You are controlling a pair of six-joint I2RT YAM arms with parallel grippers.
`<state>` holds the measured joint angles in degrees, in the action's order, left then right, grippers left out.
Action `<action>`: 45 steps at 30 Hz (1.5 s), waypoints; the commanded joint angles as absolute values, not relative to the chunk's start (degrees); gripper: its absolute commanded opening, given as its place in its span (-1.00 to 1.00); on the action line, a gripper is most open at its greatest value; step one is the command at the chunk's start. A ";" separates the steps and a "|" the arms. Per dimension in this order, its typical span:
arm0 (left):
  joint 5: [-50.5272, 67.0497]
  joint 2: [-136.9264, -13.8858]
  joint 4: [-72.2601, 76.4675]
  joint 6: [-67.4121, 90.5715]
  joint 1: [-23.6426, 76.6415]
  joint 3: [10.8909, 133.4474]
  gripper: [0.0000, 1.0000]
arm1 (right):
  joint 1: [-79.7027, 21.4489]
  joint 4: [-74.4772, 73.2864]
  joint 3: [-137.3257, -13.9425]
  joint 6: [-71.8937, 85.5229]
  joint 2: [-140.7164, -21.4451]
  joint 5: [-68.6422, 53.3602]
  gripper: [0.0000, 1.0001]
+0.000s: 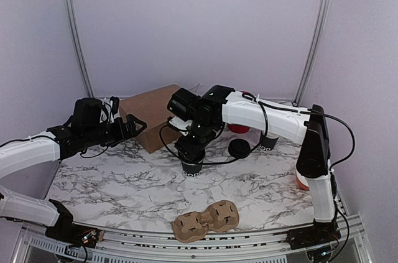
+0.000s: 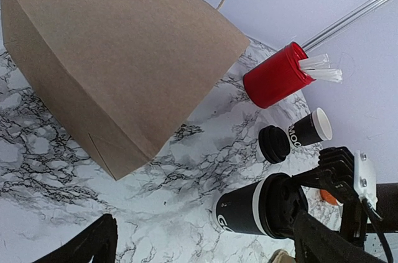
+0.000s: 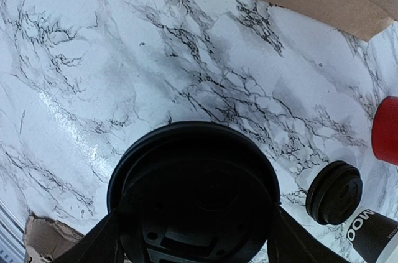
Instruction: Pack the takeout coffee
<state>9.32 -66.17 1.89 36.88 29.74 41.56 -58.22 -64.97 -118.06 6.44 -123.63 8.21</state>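
The takeout coffee point(image 1: 192, 167) is a black paper cup with white lettering, standing on the marble table point(image 1: 124, 182) with its black lid point(image 3: 196, 182) on top. My right gripper point(image 3: 198, 213) comes down on it from above, one finger pressed against each side of the lid. In the left wrist view the same cup point(image 2: 245, 210) shows its white rim band under the lid. My left gripper point(image 1: 135, 125) hangs open and empty beside the brown paper bag point(image 1: 152, 117), left of the cup.
A second black cup with a bare white rim point(image 2: 311, 127) stands to the right of a loose black lid point(image 2: 273, 143). A red tub of white sachets point(image 2: 277, 76) is by the back wall. A cardboard cup carrier point(image 1: 205, 219) lies at the front edge.
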 commanded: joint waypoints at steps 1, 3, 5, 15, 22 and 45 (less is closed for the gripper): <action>10.66 -67.23 3.30 37.02 29.82 41.03 0.98 | -57.92 -65.67 -118.61 7.78 -124.51 8.57 0.49; 11.19 -67.69 3.34 37.17 29.82 41.17 0.98 | -57.92 -65.84 -119.11 8.18 -124.28 9.05 0.51; 12.07 -68.27 3.42 37.21 29.85 41.34 0.97 | -58.01 -65.84 -119.12 8.43 -123.90 9.42 0.55; 12.90 -70.25 3.43 36.78 31.31 41.75 0.96 | -58.15 -65.76 -118.60 8.84 -123.30 10.33 0.71; 13.34 -71.89 3.43 36.58 32.37 44.15 0.96 | -58.21 -64.94 -118.83 9.22 -122.07 10.46 0.84; 12.57 -78.66 3.10 37.94 38.06 49.19 0.89 | -55.59 -55.49 -109.43 10.75 -113.58 8.76 0.88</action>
